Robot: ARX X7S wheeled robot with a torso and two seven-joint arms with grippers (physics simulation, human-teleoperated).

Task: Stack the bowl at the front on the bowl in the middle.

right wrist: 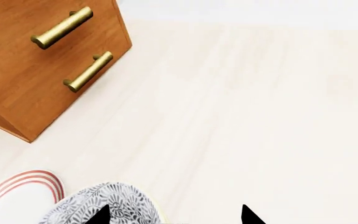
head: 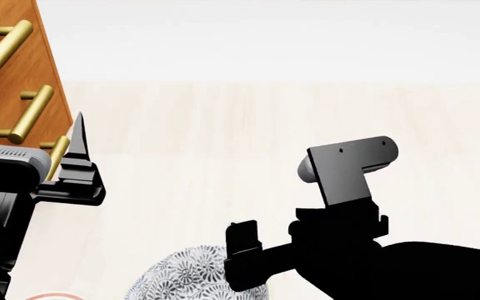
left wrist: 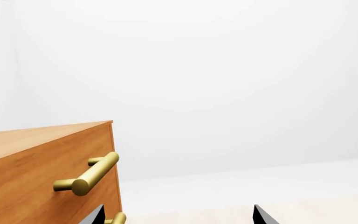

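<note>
Right now I count two bowls: a grey patterned bowl (right wrist: 104, 205) beneath my right hand (right wrist: 173, 215), fingers apart, touching a red-rimmed bowl (right wrist: 18, 196). My left hand (left wrist: 177, 215) hangs spread beside the wooden cabinet (left wrist: 42, 168), which carries three brass handles (head: 5, 39).

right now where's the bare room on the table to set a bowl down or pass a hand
The widest bare stretch of the light wood table lies beyond the grey patterned bowl and beside the wooden drawer cabinet. It is crowded near the robot, where the patterned bowl sits next to the red-striped bowl, with the right gripper over it.
</note>
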